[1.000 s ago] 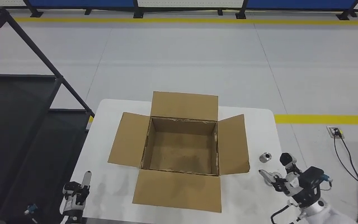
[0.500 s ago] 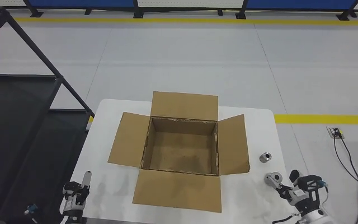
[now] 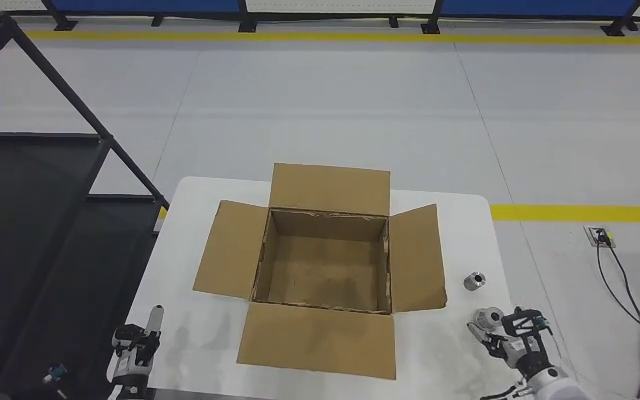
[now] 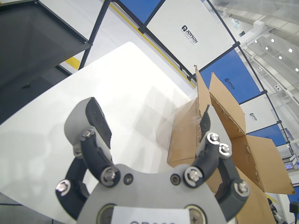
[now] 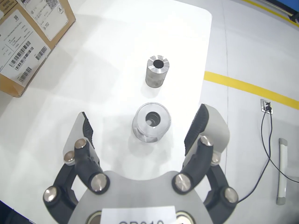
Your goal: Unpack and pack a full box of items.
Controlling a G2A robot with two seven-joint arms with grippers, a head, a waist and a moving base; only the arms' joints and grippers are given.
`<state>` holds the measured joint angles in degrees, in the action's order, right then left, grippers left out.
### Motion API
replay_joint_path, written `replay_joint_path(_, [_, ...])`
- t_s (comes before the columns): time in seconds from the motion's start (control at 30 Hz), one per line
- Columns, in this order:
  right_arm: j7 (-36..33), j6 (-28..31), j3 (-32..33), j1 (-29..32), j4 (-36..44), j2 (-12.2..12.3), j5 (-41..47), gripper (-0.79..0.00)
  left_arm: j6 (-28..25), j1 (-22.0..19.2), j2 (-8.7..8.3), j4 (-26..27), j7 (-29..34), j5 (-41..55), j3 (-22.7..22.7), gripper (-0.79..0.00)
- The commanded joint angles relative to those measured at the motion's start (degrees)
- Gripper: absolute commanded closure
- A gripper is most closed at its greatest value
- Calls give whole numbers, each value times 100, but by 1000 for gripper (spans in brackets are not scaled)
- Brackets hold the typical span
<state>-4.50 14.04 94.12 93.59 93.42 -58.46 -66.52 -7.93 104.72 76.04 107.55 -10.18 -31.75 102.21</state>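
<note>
An open cardboard box stands mid-table with its flaps spread and a bare bottom. To its right stand two metal parts: a small slotted cylinder and a wider ring-shaped piece. My right gripper hovers open just on the near side of the wide piece, its fingers apart on either side and not touching it. At the table's near left corner, my left gripper is open and holds nothing, pointing toward the table's far side.
The white table ends close to the right of the metal parts. A black metal rack stands left of the table. A box corner with labels lies left of the parts. A cable runs on the floor.
My right arm has drawn back toward the near table edge, and the wide metal piece now stands uncovered on the table. The left arm has not moved.
</note>
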Motion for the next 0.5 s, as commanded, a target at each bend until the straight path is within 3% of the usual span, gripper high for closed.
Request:
replay_joint_path(0.0, [-186,99,-30,-121,-125,-3,77,-449,0,0,0,0,0,0,0,-785])
replay_joint_path(0.1, [-436,223,-34,-275,-265,-1,161,-12,0,0,0,0,0,0,0,-785])
replay_joint_path(0.33, [-714,276,38,-370,-359,-4,311,0,0,0,0,0,0,0,0,-785])
replay_joint_path(0.47, [-460,345,131,-272,-225,-14,477,0,0,0,0,0,0,0,0,-785])
